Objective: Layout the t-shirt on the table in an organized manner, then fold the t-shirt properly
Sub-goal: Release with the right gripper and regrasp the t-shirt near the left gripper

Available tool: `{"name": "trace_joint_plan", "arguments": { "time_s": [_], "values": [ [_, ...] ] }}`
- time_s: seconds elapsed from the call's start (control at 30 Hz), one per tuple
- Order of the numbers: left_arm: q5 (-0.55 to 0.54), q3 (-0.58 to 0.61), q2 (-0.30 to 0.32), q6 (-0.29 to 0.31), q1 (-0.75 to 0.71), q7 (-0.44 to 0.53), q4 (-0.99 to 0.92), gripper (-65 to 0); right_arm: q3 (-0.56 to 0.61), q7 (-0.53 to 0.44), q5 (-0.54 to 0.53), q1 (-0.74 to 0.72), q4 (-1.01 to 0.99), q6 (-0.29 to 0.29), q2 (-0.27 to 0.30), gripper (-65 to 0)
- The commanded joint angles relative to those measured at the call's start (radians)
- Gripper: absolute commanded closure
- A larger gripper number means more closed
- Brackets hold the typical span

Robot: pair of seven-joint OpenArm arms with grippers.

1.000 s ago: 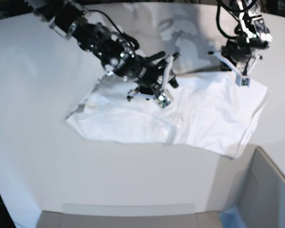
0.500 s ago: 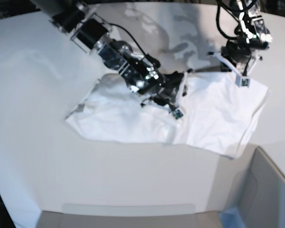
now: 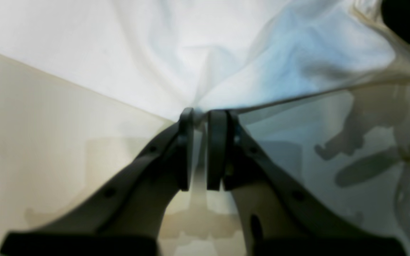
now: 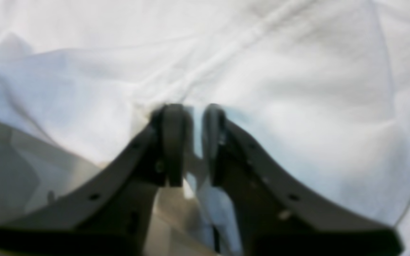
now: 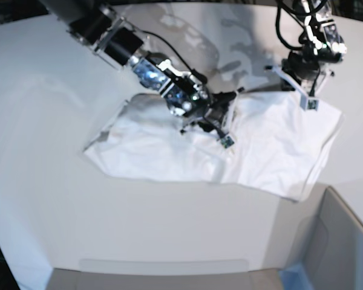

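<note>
Left gripper [image 3: 200,119] pinches the t-shirt [image 5: 260,145] edge between its fingertips; right gripper [image 4: 190,117] is closing on a fold ahead.

no readable text anywhere.
t-shirt [image 5: 272,145] shows plain white cloth only, no print or tag legible; arms & bench [image 5: 42,181] carry no label, brand or number that can be made out in any view.

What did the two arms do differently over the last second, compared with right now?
The right hand came down toward the t-shirt and is still closing on a fold of cloth. The left hand stayed pinching the shirt's far edge. The shirt's outline on the table looks unchanged.
</note>
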State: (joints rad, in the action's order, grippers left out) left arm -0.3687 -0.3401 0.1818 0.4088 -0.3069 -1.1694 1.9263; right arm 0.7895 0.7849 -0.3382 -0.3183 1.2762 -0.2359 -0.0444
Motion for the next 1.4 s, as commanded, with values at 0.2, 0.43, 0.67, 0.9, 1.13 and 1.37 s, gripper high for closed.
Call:
{"name": "trace_joint_plan", "arguments": {
  "time_s": [0.2, 0.43, 0.67, 0.9, 1.13, 1.37],
  "values": [
    [-0.01, -0.001, 0.006, 0.0, -0.001, 0.015, 0.014, -8.9, 0.0, 0.014, -0.014, -0.015, 0.021, 0.008, -0.01, 0.0],
    [-0.01, -0.004, 0.006, 0.0, -0.002, 0.015, 0.014, -8.9, -0.002, 0.014, -0.014, 0.014, 0.217, 0.0, 0.028, 0.0],
    [-0.01, -0.004, 0.006, 0.0, -0.002, 0.015, 0.014, -8.9, -0.089, 0.048, -0.022, 0.071, 0.394, -0.001, 0.076, 0.0],
    [-0.01, -0.003, 0.006, 0.0, -0.002, 0.015, 0.014, -8.9, -0.21, 0.14, -0.022, 0.144, 0.507, 0.0, 0.117, 0.0],
    [-0.01, -0.003, 0.006, 0.0, -0.002, 0.015, 0.014, -8.9, -0.279, 0.141, -0.031, 0.25, 0.601, 0.007, 0.18, 0.0],
    [-0.01, 0.002, 0.006, 0.0, -0.002, 0.015, 0.014, -8.9, -0.181, 0.143, -0.051, 0.258, 0.564, 0.008, 0.214, 0.0]
  ]
}}
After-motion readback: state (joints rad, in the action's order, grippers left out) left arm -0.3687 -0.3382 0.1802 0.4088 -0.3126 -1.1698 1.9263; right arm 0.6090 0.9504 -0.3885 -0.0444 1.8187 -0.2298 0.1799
